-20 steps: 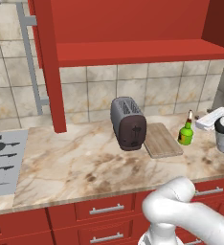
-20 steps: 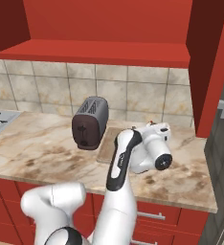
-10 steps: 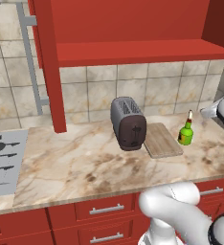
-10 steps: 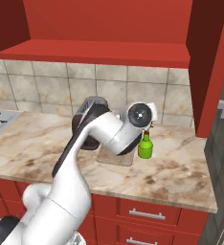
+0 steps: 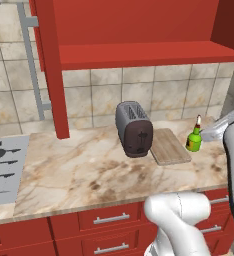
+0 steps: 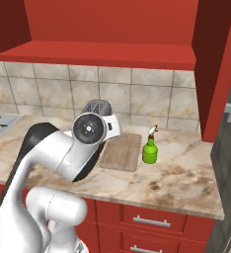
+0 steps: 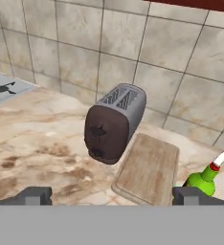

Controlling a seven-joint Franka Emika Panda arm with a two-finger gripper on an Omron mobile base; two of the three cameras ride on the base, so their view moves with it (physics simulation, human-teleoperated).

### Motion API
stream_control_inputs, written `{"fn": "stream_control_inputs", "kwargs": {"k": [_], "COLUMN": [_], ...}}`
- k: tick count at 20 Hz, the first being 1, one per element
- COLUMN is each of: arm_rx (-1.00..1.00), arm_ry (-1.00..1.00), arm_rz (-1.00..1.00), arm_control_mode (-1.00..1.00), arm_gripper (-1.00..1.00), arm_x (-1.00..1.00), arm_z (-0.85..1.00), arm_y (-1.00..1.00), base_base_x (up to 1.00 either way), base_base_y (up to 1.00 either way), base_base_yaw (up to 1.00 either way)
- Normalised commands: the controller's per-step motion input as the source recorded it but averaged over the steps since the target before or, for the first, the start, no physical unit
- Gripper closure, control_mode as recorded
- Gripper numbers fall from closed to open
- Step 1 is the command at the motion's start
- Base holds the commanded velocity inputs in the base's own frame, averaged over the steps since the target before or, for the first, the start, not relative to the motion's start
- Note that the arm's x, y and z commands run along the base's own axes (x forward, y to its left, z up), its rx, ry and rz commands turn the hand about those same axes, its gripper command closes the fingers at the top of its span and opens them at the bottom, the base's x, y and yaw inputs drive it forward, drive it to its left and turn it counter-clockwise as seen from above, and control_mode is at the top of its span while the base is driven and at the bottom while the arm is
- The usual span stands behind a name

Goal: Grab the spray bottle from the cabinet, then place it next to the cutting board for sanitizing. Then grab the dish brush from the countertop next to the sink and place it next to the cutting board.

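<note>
Spray bottle down beside cutting board at centre frame, pincer spread and empty, dish brush next.

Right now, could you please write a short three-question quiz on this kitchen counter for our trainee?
1. True or false: the spray bottle stands upright on the countertop.
2. What lies directly between the toaster and the bottle?
A. a sink
B. the cutting board
C. a plate
3. Fill in: in the hand view, the gripper fingertips stand wide ____, with nothing between them.

Key: 1 true; 2 B; 3 apart.
</note>
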Motion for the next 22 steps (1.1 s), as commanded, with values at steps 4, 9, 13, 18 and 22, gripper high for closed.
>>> {"fn": "stream_control_inputs", "kwargs": {"k": [4,9,13,18,22], "arm_rx": [0.04,0.02,0.00,0.00,0.00], "arm_ry": [0.00,0.00,0.00,0.01,0.01], "arm_rz": [-0.05,-0.12,-0.08,-0.09,-0.07], "arm_control_mode": [-1.00,-1.00,-1.00,-1.00,-1.00], "arm_gripper": [-1.00,-1.00,-1.00,-1.00,-1.00], "arm_x": [-0.98,-0.49,0.00,0.11,-0.15], "arm_z": [0.44,0.76,1.00,0.43,-0.06], "arm_y": [1.00,1.00,0.45,-0.42,-0.38], "base_base_x": [0.00,0.00,0.00,0.00,0.00], "base_base_y": [0.00,0.00,0.00,0.00,0.00], "base_base_yaw": [0.00,0.00,0.00,0.00,0.00]}}
